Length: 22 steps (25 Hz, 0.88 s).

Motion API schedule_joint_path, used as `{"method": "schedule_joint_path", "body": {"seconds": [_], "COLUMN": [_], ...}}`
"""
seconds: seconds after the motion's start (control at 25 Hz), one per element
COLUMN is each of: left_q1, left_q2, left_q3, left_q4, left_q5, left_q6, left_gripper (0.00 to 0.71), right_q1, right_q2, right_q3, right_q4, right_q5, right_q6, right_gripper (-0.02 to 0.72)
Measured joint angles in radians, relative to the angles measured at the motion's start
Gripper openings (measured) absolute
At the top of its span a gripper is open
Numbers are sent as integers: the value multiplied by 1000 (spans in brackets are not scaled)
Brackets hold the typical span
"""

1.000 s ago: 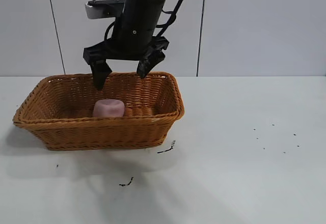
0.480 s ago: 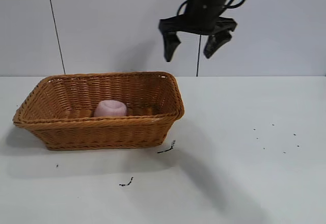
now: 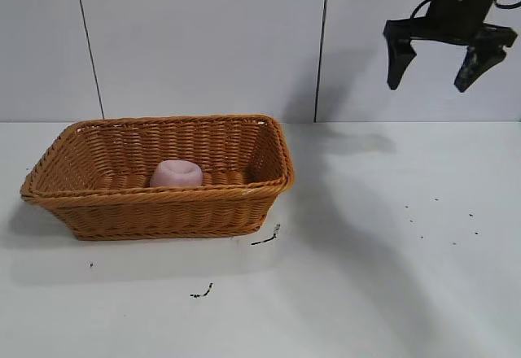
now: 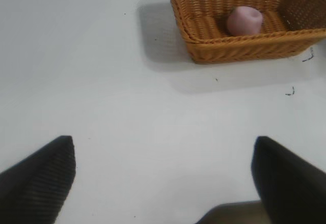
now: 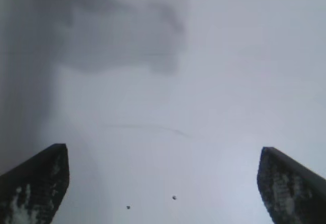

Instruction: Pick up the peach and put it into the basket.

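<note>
- A smooth, matte white table [image 3: 391,277] fills the near part of the exterior view, its surface plain apart from a few small dark specks and 2 thin, dark crumb-like scraps [image 3: 202,292] lying near the front of the basket.
- Farther back on the left side of the table sits the basket [image 3: 163,210], a rectangular container of orange-brown woven wicker with flared sides and a thick braided rim.
- The peach [image 3: 176,173] rests inside the basket on its woven floor, a small, matte, dusty-pink rounded lump with a shallow dimple on top. Nothing touches it.
- Beyond the table stands a flat pale grey wall [image 3: 203,41] of smooth panels, divided by 2 thin dark vertical seams.
- The right gripper [image 3: 440,65] hangs high at the upper right against that wall, well apart from the basket. Its 2 black, angular fingers point downward, spread wide, with nothing between them.
- In the right wrist view, the same 2 dark fingertips [image 5: 35,183] frame only bare table with a soft grey shadow.
- The left gripper [image 4: 163,178] appears in the left wrist view as 2 dark ribbed fingertips spread wide and empty, over bare table, with the basket and peach far off.
</note>
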Motion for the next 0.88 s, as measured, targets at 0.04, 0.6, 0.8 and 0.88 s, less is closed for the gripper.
{"method": "schedule_joint_path", "body": {"seconds": [0.04,0.6,0.8,0.88], "left_q1": [0,0,0,0], "left_q2": [0,0,0,0], "left_q3": [0,0,0,0], "left_q4": [0,0,0,0], "left_q5": [0,0,0,0], "left_q6": [0,0,0,0], "left_gripper": [692,692,692,692], "right_q1": [0,0,0,0], "right_q2": [-30,-813,-1113,-1244], "right_q3": [27,838,1140,1261], "right_q4": [1,4,3,3], "right_q5": [0,0,-7,-48], "right_q6": [0,-19,-21,-22], "right_gripper": [689,689,689,689]}}
